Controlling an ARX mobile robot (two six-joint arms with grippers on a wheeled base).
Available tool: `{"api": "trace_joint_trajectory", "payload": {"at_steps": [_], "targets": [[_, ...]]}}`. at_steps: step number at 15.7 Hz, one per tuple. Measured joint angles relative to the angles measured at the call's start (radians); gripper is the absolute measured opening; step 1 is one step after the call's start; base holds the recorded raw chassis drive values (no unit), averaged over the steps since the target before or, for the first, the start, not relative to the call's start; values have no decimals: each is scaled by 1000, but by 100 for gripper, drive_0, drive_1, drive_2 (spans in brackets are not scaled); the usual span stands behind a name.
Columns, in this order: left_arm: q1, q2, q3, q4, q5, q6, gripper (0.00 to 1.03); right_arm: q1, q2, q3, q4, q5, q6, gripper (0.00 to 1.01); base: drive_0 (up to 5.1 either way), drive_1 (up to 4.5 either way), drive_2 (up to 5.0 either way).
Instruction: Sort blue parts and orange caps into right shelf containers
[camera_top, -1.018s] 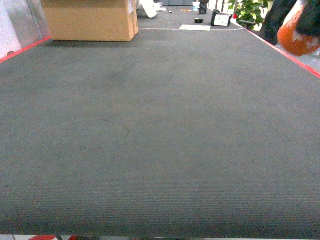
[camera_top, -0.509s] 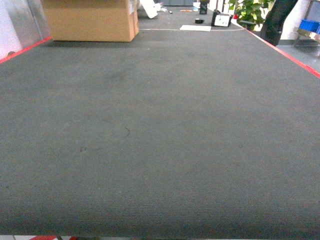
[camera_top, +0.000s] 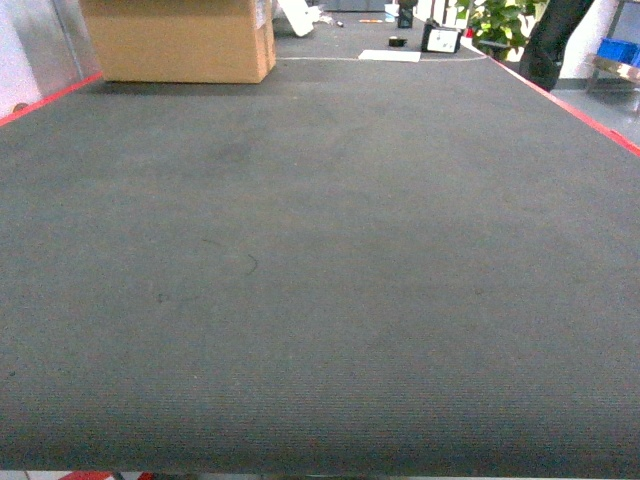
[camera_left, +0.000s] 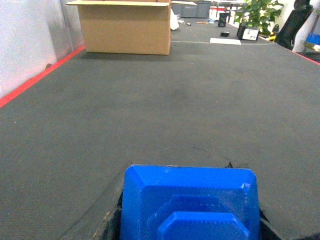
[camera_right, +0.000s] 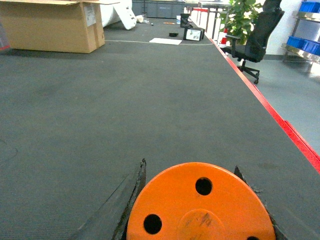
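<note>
In the left wrist view a dark blue part (camera_left: 190, 205) fills the bottom of the frame, and my left gripper (camera_left: 187, 175) is shut on it, a dark finger (camera_left: 102, 220) showing at its left side. The right wrist view shows a round orange cap (camera_right: 200, 210) with small holes, held between the fingers (camera_right: 117, 205) of my right gripper (camera_right: 189, 167), just above the grey mat. Blue shelf containers (camera_right: 301, 43) stand on a rack beyond the table's right edge, also small in the head view as blue crates (camera_top: 615, 50). Neither gripper shows in the head view.
A grey mat-covered table (camera_top: 320, 260) with red edges (camera_top: 600, 118) stretches ahead. A cardboard box (camera_top: 180, 40) stands at its far left. A black office chair (camera_right: 255, 42) and a green plant (camera_right: 240, 15) stand past the right edge.
One second ago the orange cap in my right gripper showed at the head view's upper right; it has left that view, uncovering the chair and blue crates.
</note>
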Motion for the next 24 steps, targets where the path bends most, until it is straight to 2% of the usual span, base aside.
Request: {"api": "trace_joint_trajectory", "payload": {"at_steps": [3, 4, 5, 6, 7, 8, 10, 14, 20, 21, 22, 23, 24], "targets": [[13, -35, -14, -19, 11, 0, 44, -19, -33, -13, -19, -20, 0, 45, 0, 0, 0], [71, -73, -25, -43, 81, 0, 44, -36, -67, -25, -38, -38, 0, 45, 0, 0, 0], [112, -108, -38, -66, 88, -1, 44, -52, -103, -38, -59, -55, 0, 45, 0, 0, 0], [110, -145, -47, -93, 98, -2, 44, -70, -137, -49, -84, -72, 1, 45, 0, 0, 0], [102, -178, -54, -118, 106, -2, 44, -142, -175, -60, -116, -160, 2, 45, 0, 0, 0], [103, -196, -76, -92, 105, -2, 44, -182, -209, -65, -137, -164, 4, 45, 0, 0, 0], [104, -252, -84, -150, 105, -2, 44, -173, -247, -95, -134, -179, 4, 45, 0, 0, 0], [104, -397, -84, -281, 105, -2, 44, -173, -378, -95, -259, -179, 4, 45, 0, 0, 0], [104, -509, -84, -395, 105, -3, 44, -173, -484, -95, -361, -179, 4, 45, 0, 0, 0], [104, -520, -84, -404, 105, -3, 44, -173, -512, -95, -402, -179, 5, 45, 0, 0, 0], [104, -536, -84, -430, 105, -3, 44, -173, -593, -95, -527, -180, 4, 45, 0, 0, 0], [104, -630, -84, -575, 108, -3, 44, -173, -651, -95, -537, -179, 4, 45, 0, 0, 0], [104, -684, -84, -587, 104, -3, 44, -173, -652, -92, -529, -177, 5, 45, 0, 0, 0]]}}
